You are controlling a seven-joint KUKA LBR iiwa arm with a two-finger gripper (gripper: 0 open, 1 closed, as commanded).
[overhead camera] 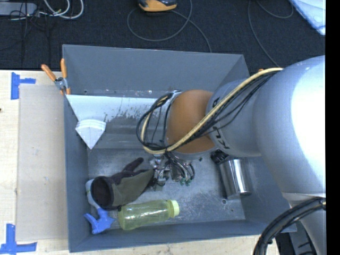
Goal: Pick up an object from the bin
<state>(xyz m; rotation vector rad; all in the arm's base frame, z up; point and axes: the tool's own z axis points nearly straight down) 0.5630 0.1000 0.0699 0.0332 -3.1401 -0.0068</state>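
The gripper (172,173) is hanging low over mid-bin, at the right end of a dark olive glove (127,187) that is lying toward 8 o'clock; whether its fingers are spread or pressed together cannot be told. Farther out, a yellow-green bottle (149,214) is lying at 7 o'clock against the glove, and a steel cup (234,177) is resting at 3 o'clock. Limp fabric is likely inviting a shallow pinch, so the glove could be slipping free in lifting, or dragging the bottle along.

Five things sit in the bin (154,54): one white paper cone (90,130), one dark glove (125,187), one yellow-green bottle (147,214), one blue plastic piece (98,222), one metal cup (234,178).
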